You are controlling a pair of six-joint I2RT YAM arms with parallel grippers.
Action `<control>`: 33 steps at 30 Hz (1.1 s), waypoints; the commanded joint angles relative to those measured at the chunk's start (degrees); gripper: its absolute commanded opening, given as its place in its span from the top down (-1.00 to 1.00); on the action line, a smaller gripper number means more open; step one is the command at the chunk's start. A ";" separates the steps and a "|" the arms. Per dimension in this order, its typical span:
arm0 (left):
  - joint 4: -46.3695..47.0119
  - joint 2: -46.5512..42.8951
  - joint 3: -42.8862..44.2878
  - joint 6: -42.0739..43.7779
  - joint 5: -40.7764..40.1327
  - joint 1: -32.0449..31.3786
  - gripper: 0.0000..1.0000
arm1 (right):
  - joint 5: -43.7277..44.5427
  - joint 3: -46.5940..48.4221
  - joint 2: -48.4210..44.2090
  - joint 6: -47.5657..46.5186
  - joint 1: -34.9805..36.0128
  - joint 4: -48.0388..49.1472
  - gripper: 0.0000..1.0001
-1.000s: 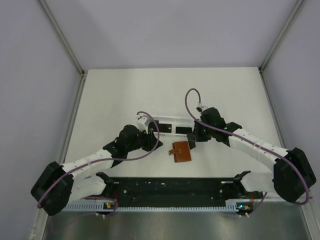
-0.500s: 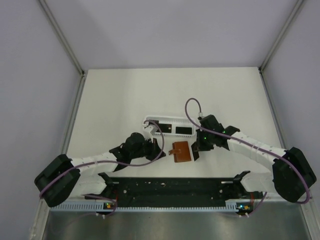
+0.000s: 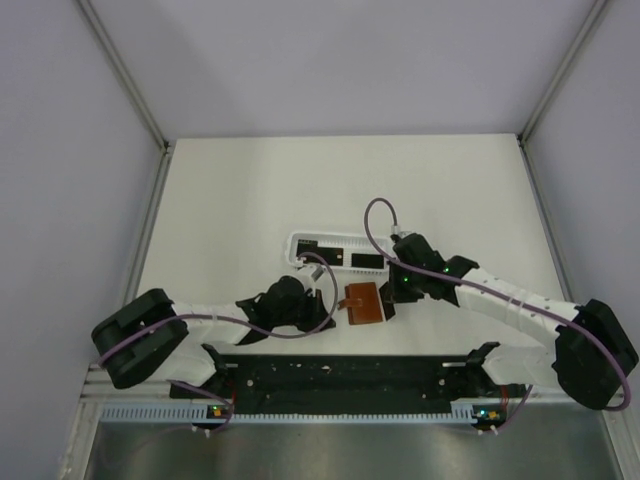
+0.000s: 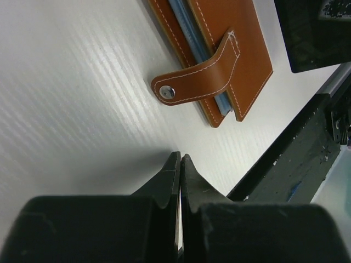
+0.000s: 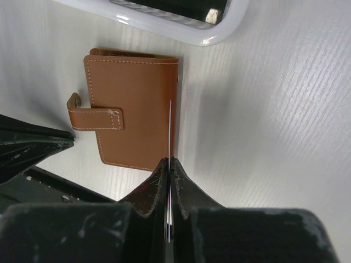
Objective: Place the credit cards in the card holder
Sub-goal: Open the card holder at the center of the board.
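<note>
The right claw point(image 5: 168, 164) is clamped on a credit card point(image 5: 170, 129), which shows only as a thin pale line running out from between the pressed fingers. That card stands on edge over the card holder point(image 5: 134, 104), along the long side opposite the clasp. Whether its far tip touches the leather I cannot tell.

The card holder lies flat and folded on the white surface point(image 4: 71, 82). Its clasp tab point(image 4: 200, 82) is unfastened, and the snap end hangs out past the edge. A strip of bluish lining shows in the gap of the fold.

The left claw point(image 4: 180, 161) is on the tab side of the card holder, near it but not touching. Its fingers are pressed together with nothing between them, and the tips point at the bare surface just short of the snap.

Just beyond the card holder, on its far side from the arm bases, sits a white slotted basket point(image 5: 181, 24). More black cards point(image 3: 367, 261) lie inside it. On the near side of the card holder, a black frame rail point(image 3: 350, 375) runs across between the two arm bases.
</note>
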 commanded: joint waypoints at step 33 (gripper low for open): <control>13.16 10.92 6.21 -1.79 0.42 -2.09 1.00 | -3.23 -0.77 8.77 3.60 1.02 13.44 1.00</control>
